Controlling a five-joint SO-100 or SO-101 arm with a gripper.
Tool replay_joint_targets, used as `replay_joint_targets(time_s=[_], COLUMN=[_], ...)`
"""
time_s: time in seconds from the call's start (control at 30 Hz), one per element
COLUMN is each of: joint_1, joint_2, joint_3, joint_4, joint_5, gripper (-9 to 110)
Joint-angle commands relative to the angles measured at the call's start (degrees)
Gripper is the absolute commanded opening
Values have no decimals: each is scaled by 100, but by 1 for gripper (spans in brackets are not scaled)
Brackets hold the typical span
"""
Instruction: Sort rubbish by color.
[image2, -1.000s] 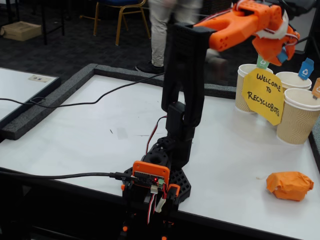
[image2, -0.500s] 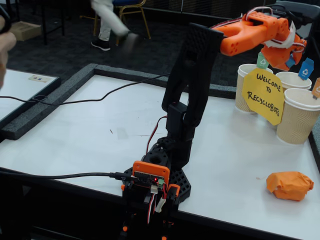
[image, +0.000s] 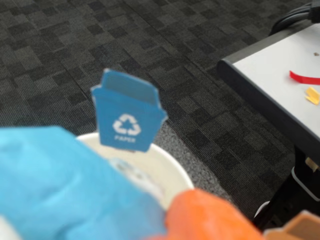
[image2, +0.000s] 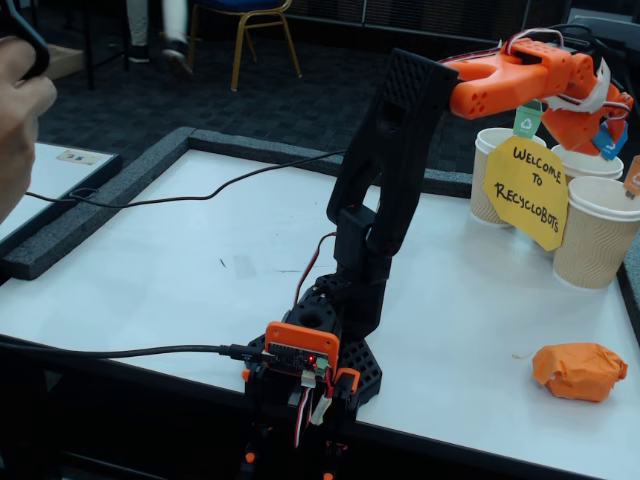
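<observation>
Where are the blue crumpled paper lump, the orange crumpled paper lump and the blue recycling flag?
Blue crumpled paper lump (image: 55, 185): wrist view, on its near face.
Orange crumpled paper lump (image2: 579, 370): fixed view, on its top, lying on the table.
Blue recycling flag (image: 127, 117): wrist view, just above its white symbol.

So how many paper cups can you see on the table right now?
3, in the fixed view: one cup behind the yellow sign, one under the gripper, one nearest the right edge. More could be hidden beyond the frame.

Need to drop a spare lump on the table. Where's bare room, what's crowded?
Free: the wide table stretch between the cable and the arm base; also between the base and the orange lump. Crowded: the far right corner, with cups, sign and gripper.
</observation>
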Motion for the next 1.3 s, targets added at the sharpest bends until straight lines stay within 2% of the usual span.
replay_joint_targets(time_s=[0.0,0.17,0.33,0.47,0.7,1.27], joint_1=[132,132,132,132,237,352], joint_2=[255,255,255,272,835,4711], joint_3=[-826,-642,-606,-606,-527,1160], joint_4=[-211,-149,-79,-79,220,1828], joint_5=[-105,-105,-105,-105,-97,-53], gripper=[8,27,29,23,0,0])
